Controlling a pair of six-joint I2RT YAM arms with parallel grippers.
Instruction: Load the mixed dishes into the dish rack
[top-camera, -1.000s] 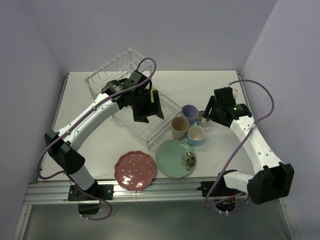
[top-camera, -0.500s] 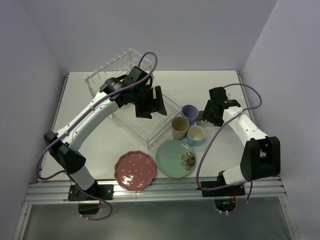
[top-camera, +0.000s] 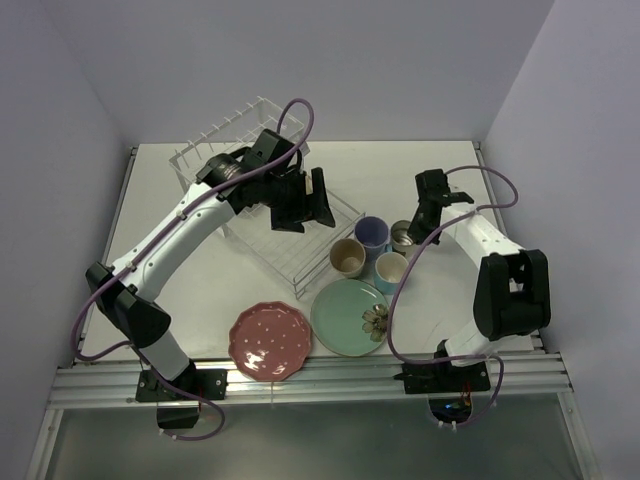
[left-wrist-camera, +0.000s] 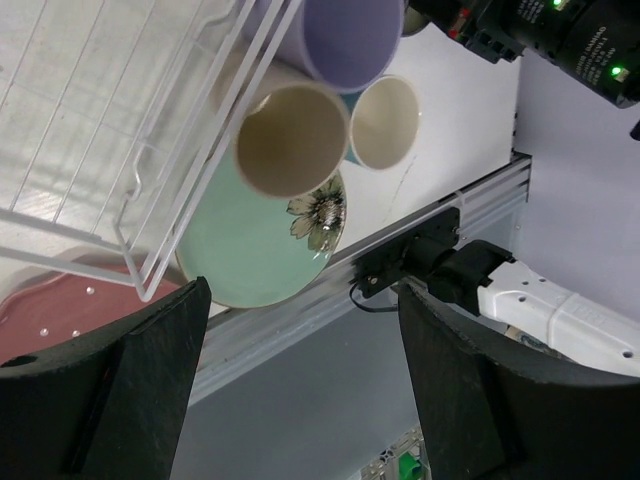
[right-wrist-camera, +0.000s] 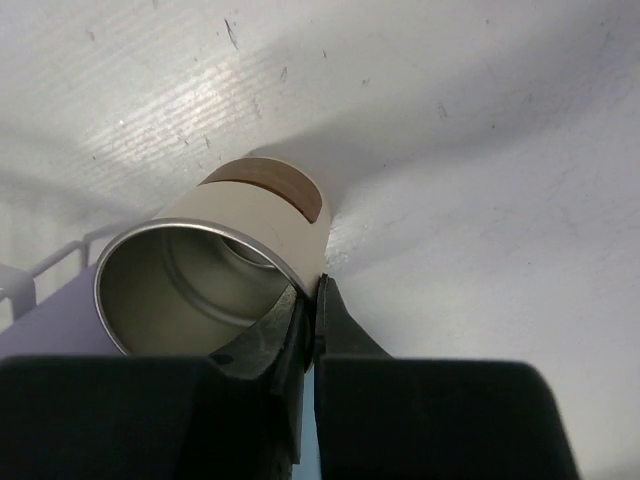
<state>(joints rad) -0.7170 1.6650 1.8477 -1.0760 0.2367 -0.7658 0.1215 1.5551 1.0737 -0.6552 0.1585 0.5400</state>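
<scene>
Pinching the wall of the small steel-lined cup (right-wrist-camera: 235, 255), the right gripper (right-wrist-camera: 311, 303) has its fingers (right-wrist-camera: 262, 348) pressed almost together on the rim at the cup's five o'clock in the wrist view, one finger inside the metal lining and one outside. The cup stands on the white table (top-camera: 430, 170). It has a cream outer wall with a brown patch near the base, and any writing on that patch cannot be made out. Seen from above, the lavender cup (top-camera: 373, 233) sits just beside it at nine o'clock, the beige cup (top-camera: 347, 257) at eight o'clock of the lavender one, and the light-blue cup (top-camera: 391, 270) at six o'clock of the gripped cup. The mint-green plate (top-camera: 345, 318) lies at six o'clock of the beige cup and carries a dark flower mark (top-camera: 376, 320) near its right edge. The pink dotted plate (top-camera: 270, 340) is at eight o'clock of the mint plate, their rims very close. Over on the left, the left gripper (top-camera: 305, 211) hangs above the near right corner of the dish rack (top-camera: 215, 150), fingers (left-wrist-camera: 110, 400) spread wide with nothing between them, and the rack's tray is bare wire under it.
</scene>
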